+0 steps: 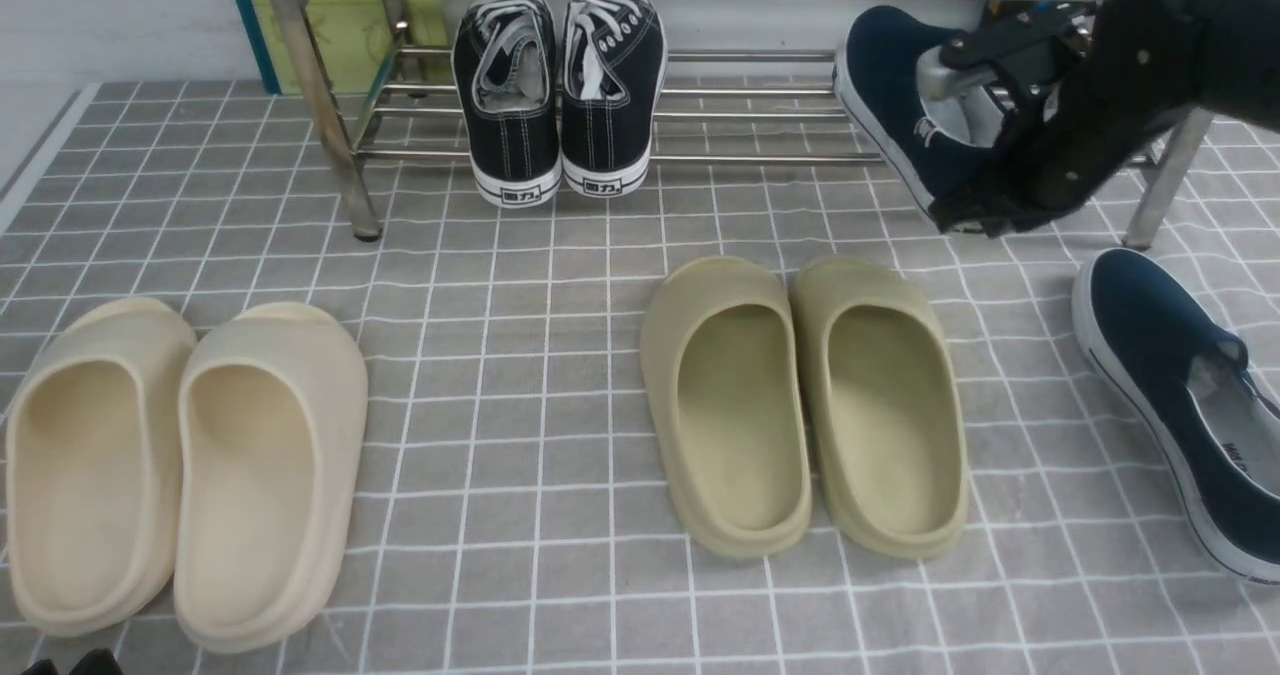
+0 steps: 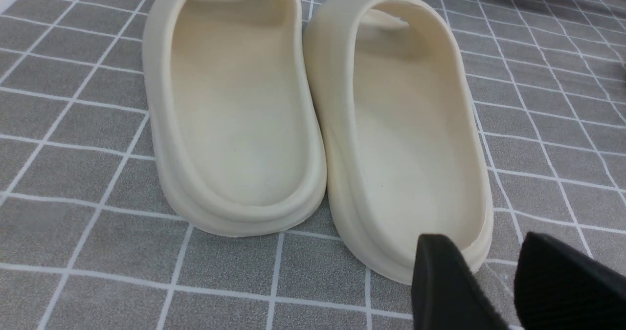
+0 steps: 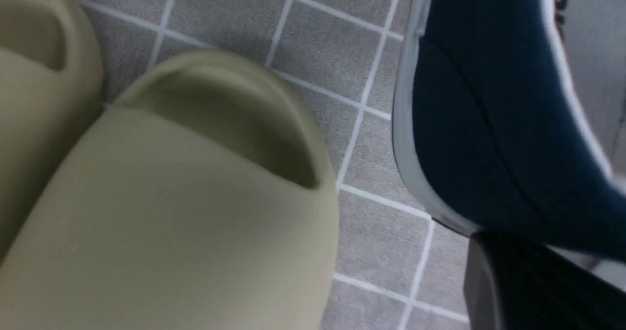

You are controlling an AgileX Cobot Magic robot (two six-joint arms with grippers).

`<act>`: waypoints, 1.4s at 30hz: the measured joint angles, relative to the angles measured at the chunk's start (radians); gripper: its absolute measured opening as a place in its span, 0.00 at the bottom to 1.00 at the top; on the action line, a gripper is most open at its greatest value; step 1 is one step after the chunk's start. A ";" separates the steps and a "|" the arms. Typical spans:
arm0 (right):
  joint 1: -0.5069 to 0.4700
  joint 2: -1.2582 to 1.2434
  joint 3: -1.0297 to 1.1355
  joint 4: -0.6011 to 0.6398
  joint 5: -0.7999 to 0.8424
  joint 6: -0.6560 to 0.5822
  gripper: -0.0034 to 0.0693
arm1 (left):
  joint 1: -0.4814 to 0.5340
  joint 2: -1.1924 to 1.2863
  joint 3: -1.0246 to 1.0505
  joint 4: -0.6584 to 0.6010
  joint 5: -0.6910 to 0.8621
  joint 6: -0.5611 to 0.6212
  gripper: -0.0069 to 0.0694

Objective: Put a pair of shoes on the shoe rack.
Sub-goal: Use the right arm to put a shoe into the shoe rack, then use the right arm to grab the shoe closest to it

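Tightly between the right jaws, one navy slip-on (image 1: 893,90); tilted.

On the lower shelf of the shoe rack (image 1: 750,158), left of its middle, the lace-up sneakers (image 1: 555,95) stand side by side. At the rack's right end the raised slip-on sneaker (image 1: 890,95) hangs tilted, clamped in the right gripper (image 1: 985,105). The second slip-on sneaker (image 1: 1160,355) lies on the floor (image 1: 500,255) before the rack's right leg. One pair of slides (image 1: 725,405) sits before the rack's middle, the other pair of slides (image 1: 270,455) before and left of its left leg.
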 joint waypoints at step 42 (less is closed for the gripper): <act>-0.003 -0.135 -0.203 -0.109 0.357 0.101 0.60 | 0.000 0.000 0.000 0.000 0.004 0.000 0.40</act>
